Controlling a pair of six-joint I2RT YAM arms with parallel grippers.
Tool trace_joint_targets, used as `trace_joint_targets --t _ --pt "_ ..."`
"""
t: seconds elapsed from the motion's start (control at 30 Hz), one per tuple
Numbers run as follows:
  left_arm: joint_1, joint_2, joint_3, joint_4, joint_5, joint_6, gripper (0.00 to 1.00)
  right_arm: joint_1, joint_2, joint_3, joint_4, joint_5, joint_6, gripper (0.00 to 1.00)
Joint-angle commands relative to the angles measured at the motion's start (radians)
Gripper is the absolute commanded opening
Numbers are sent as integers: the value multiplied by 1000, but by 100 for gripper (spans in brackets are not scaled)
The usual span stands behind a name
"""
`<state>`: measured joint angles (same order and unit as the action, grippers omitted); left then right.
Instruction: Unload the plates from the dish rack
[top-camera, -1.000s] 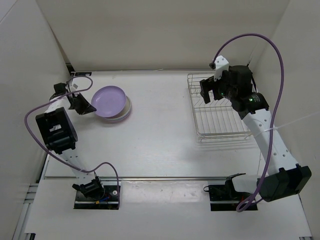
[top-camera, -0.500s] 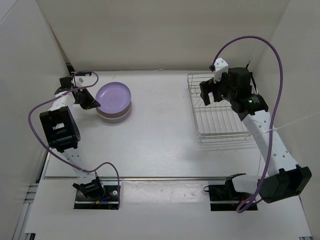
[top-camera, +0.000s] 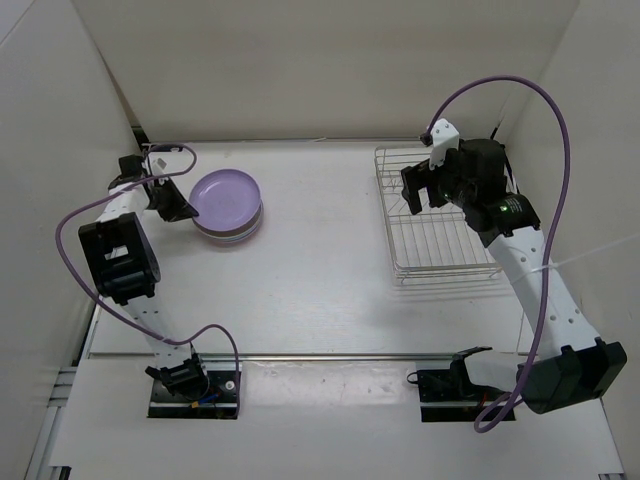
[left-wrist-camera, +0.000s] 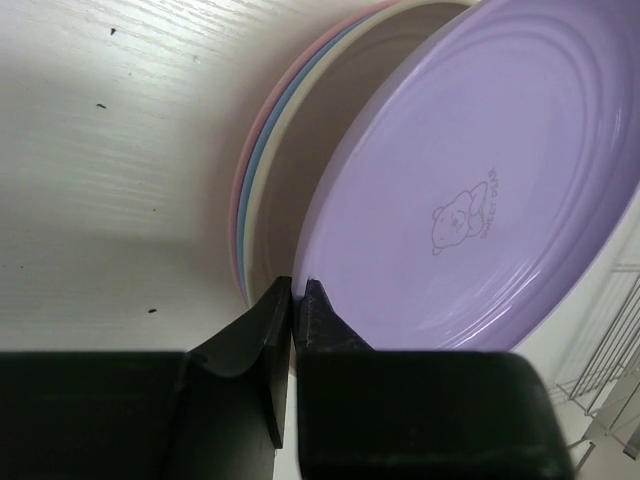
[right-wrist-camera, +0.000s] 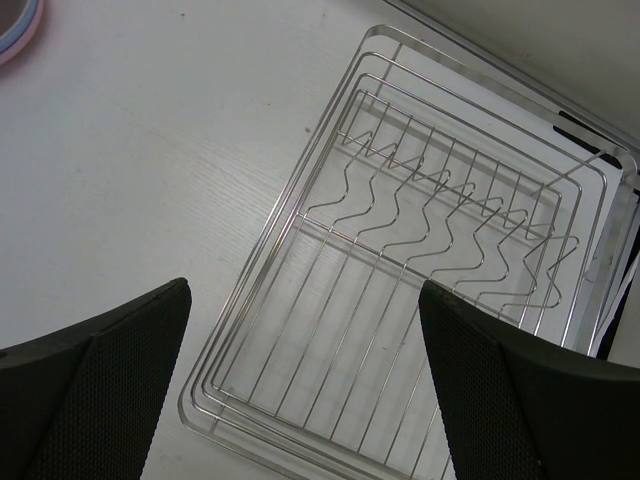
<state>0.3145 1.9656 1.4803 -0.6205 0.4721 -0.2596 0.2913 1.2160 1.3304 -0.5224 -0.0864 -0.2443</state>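
The lavender plate (top-camera: 227, 196) lies on top of a stack of plates at the back left of the table. In the left wrist view the lavender plate (left-wrist-camera: 480, 190) rests slightly tilted over the cream-white plate (left-wrist-camera: 300, 150), blue plate (left-wrist-camera: 256, 170) and pink plate (left-wrist-camera: 240, 185). My left gripper (top-camera: 183, 208) (left-wrist-camera: 296, 300) is shut on the lavender plate's near rim. The silver wire dish rack (top-camera: 440, 222) (right-wrist-camera: 420, 270) stands at the back right with no plates in it. My right gripper (top-camera: 422, 190) (right-wrist-camera: 300, 400) hovers open and empty above the rack.
White walls enclose the table on the left, back and right. The rack sits close to the right wall. The plate stack's edge (right-wrist-camera: 20, 30) shows at the top left corner of the right wrist view.
My left gripper has barely moved the lavender plate on the stack, where it still rests. The right arm has barely moved above the rack.
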Motion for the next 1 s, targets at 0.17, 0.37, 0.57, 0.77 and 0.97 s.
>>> trace_joint_targets --t 0.17,0.37,0.57,0.77,0.97 --pt "8 -30 6 -1 10 17 23 -1 -32 1 36 -26 -10 98" --pt "8 -30 6 8 0 17 29 -1 -32 -8 36 -26 -10 98" --pt "8 -30 6 -1 0 26 29 -11 -32 -8 36 -35 -10 98" --pt "8 -20 -45 8 0 45 29 -11 -32 -8 36 -35 -10 98" --pt "17 10 -80 21 88 65 30 -11 -32 -8 36 -46 -10 98"
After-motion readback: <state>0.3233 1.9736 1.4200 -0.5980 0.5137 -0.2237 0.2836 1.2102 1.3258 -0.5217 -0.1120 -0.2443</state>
